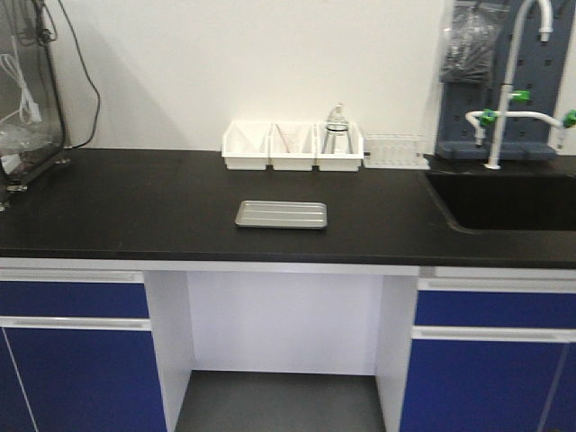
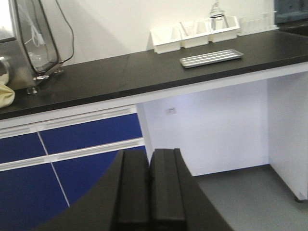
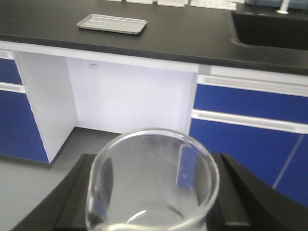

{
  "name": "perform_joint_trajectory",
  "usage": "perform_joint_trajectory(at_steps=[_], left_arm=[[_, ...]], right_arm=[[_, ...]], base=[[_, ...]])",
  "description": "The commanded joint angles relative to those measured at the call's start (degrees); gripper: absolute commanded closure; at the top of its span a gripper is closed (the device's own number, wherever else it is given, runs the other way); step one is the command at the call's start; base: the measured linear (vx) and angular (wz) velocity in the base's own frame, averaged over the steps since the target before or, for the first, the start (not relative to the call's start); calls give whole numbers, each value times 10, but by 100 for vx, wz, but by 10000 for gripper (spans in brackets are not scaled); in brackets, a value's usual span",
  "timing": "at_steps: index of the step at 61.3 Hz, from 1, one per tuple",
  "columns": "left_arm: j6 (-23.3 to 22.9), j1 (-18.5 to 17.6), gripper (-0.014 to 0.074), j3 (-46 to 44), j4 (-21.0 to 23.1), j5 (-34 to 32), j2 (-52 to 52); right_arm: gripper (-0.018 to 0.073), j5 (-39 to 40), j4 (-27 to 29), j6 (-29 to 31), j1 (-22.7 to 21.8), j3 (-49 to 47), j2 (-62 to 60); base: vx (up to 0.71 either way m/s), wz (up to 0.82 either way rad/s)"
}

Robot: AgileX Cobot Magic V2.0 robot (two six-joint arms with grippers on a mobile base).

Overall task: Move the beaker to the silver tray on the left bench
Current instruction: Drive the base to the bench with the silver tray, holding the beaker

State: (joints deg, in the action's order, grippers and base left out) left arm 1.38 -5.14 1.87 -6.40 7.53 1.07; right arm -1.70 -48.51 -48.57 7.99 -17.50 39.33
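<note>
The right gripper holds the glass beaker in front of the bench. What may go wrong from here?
1. The beaker is smooth glass held only at its sides by the right gripper; it might slip.
2. The silver tray lies back from the bench edge, so a low approach may knock the beaker against that edge.

A white wall (image 1: 225, 63), grey floor (image 1: 279, 400), blue cabinets (image 1: 72, 360) (white-trimmed) flanking an open kneehole (image 1: 283, 319).

Tray (image 1: 281, 214) on bench (image 1: 135, 202) — (bins (image 1: 292, 147) behind)
</note>
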Motion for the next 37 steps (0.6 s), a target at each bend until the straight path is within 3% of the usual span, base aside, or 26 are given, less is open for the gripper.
perform_joint_trajectory(at_steps=[1,37], left_arm=[[-4,-3,595,11,3,-48,5],[-4,-3,595,11,3,-48,5]], right_arm=[[571,32,-6,-1,-4,-22,0],[571,32,-6,-1,-4,-22,0]], base=[[37,28],[42,5]])
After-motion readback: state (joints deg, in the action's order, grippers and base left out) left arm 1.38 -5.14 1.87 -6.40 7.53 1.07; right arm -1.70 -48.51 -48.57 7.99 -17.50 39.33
